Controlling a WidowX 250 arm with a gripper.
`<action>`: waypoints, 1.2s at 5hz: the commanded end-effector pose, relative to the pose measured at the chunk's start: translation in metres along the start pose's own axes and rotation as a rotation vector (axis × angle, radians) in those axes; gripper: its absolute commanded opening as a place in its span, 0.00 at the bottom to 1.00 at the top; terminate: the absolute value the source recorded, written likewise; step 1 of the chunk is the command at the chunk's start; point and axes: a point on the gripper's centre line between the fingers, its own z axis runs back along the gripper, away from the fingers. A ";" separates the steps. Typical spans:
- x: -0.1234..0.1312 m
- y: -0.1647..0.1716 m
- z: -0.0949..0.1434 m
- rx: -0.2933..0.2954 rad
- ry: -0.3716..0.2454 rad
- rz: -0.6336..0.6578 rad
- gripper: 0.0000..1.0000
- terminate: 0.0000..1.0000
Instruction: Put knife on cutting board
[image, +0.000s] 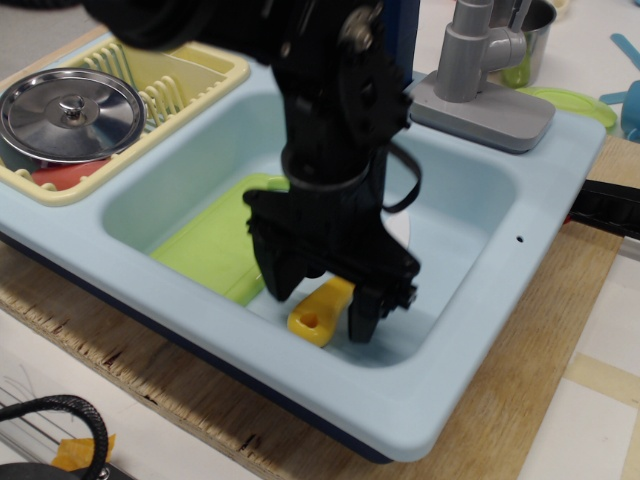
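The knife (320, 311) lies on the floor of the pale blue sink (470, 260). The end of its yellow handle with the hole shows; its blade is partly hidden behind the gripper. The lime-green cutting board (215, 245) lies flat in the left part of the sink, partly covered by the arm. My black gripper (320, 305) is down in the sink, open, with one finger on each side of the knife handle. I cannot tell whether the fingers touch the handle.
A pale yellow dish rack (190, 75) at the left holds a steel pot lid (70, 112). A grey tap (480, 70) stands behind the sink. The sink walls close in the gripper on all sides.
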 end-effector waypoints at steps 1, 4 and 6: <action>0.001 0.008 -0.012 -0.016 -0.020 0.010 1.00 0.00; 0.009 0.007 0.012 0.066 -0.020 0.013 0.00 0.00; 0.000 0.041 0.026 0.090 -0.032 0.044 0.00 0.00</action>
